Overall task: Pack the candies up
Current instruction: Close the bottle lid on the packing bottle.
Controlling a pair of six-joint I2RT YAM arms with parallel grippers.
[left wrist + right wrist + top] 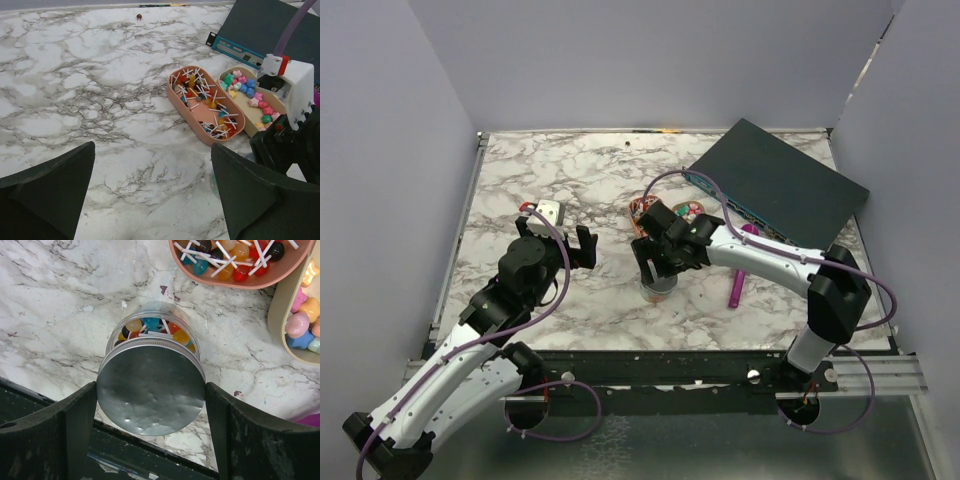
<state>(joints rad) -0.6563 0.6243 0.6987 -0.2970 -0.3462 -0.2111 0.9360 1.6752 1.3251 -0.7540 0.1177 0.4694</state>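
Observation:
The candies [249, 94] are small pastel star-shaped sweets lying in a beige tray [253, 131]; they also show at the right edge of the right wrist view [299, 329]. A clear jar [658, 288] holding round lollipops [150, 325] stands on the marble table. A silver metal lid [150, 392] lies over its mouth. My right gripper [150, 405] is shut on this lid, one finger on each side. My left gripper [152, 147] is open and empty above bare marble, left of the trays.
A pink tray [200, 131] full of lollipops lies beside the beige one. A dark flat box [780, 185] lies at the back right. A magenta scoop [738, 285] lies right of the jar. White walls enclose the table.

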